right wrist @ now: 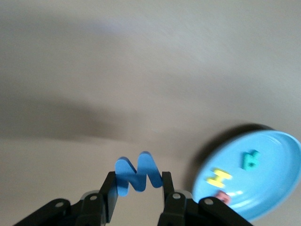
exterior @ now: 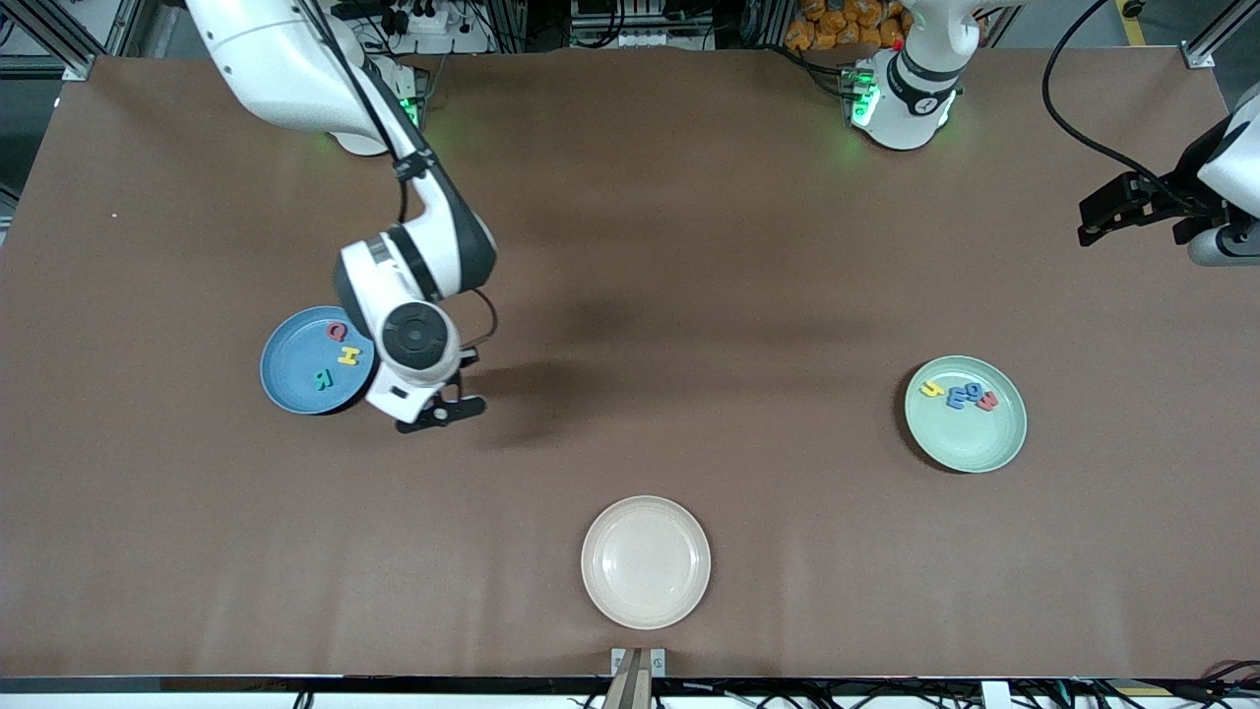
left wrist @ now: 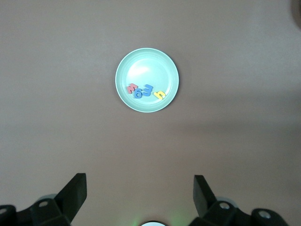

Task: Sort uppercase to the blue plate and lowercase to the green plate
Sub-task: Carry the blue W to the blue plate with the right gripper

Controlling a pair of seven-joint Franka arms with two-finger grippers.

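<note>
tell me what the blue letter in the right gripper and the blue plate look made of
Blue W: likely foam, matte, with thick soft-looking cut edges, pinched in the right gripper. Blue plate: probably plastic or melamine, smooth with a slight sheen and a thin, even rim.

Between the blue plate (exterior: 295,379) at nine o'clock, green plate (exterior: 966,414) at three and beige plate (exterior: 646,561) at six, the desk (exterior: 689,246) lies bare for any hand.
</note>
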